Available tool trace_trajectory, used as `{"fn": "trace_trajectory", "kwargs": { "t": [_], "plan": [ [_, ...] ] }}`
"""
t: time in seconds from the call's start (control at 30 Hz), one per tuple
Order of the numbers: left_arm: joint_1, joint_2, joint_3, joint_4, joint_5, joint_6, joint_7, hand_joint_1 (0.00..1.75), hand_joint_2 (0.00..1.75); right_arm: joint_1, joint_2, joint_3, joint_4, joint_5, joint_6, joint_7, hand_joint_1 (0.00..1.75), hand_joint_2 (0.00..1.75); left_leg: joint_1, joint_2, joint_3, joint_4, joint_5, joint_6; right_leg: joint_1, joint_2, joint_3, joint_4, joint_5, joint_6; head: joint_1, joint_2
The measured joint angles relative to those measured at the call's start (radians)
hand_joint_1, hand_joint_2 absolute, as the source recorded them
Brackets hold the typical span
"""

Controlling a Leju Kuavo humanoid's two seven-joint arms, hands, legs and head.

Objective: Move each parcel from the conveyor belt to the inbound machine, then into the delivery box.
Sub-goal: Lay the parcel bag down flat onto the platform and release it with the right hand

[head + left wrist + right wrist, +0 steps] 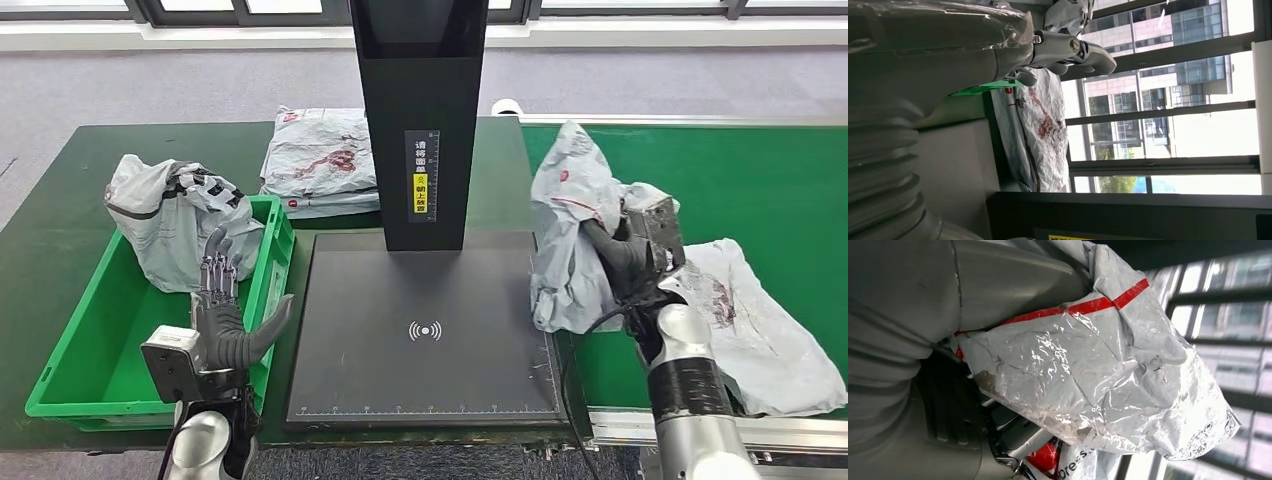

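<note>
Light: bright daylight, windows overexposed | Shadows: soft | Glare: on grey parcel | Focus: near covers blurred

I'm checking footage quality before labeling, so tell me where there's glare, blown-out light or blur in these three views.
Head view: even lighting, sharp; only soft sheen on the black scanner plate. Left wrist view: windows bright and partly washed out, the near left robot hand soft and dim. Right wrist view: bright specular glare on the crinkled parcel gripped by the right robot hand; windows behind blurred and overexposed.
</note>
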Motion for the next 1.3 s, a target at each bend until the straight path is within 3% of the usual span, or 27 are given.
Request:
{"fn": "trace_trajectory", "kwargs": {
  "t": [0.4,0.7,0.93,1.2,1.23,1.3],
  "plan": [
    [-0.012,-0.006,-0.001,0.031,0.0,-0.003,0.0,0.0,1.75,-0.069,0.032,0.127,-0.01,0.019,0.0,0.012,1.75,1.75,0.0,-0.004,-0.002,0.0,0.001,0.0,-0.001,-0.003,0.0,0.0,0.0,0.0,0.0,0.0],
    [-0.02,-0.011,-0.013,0.049,0.0,-0.018,-0.002,0.0,1.75,-0.216,0.139,0.381,0.108,-0.015,-0.054,0.071,1.75,1.75,0.002,-0.003,-0.001,0.0,0.003,-0.002,0.002,-0.002,-0.001,0.001,0.0,-0.001,0.0,0.0],
    [-0.023,-0.01,-0.022,0.058,0.01,-0.02,-0.003,0.0,1.75,-0.266,0.179,0.466,0.185,-0.037,-0.021,0.078,1.75,1.75,0.002,-0.001,-0.002,0.0,0.002,-0.002,0.001,-0.001,-0.001,0.001,0.001,-0.001,0.0,0.0],
    [-0.024,-0.008,-0.028,0.066,0.044,-0.008,-0.018,0.0,1.75,-0.303,0.281,0.612,0.324,-0.052,-0.01,0.078,1.75,1.75,0.003,-0.001,-0.002,0.0,0.003,-0.003,0.003,0.0,-0.002,0.001,0.001,-0.002,0.0,0.0],
    [-0.023,-0.008,-0.028,0.066,0.045,-0.007,-0.018,0.0,1.75,-0.302,0.289,0.628,0.334,-0.054,-0.013,0.075,1.41,1.75,0.003,-0.001,-0.002,0.0,0.003,-0.003,0.003,0.0,-0.002,0.001,0.001,-0.002,0.0,0.0],
    [-0.023,-0.008,-0.028,0.066,0.047,-0.006,-0.02,0.0,1.75,-0.302,0.3,0.65,0.351,-0.056,-0.017,0.071,0.54,1.75,0.003,-0.002,-0.002,0.0,0.003,-0.003,0.003,-0.001,-0.002,0.001,0.001,-0.002,0.0,0.0]
  ]
}}
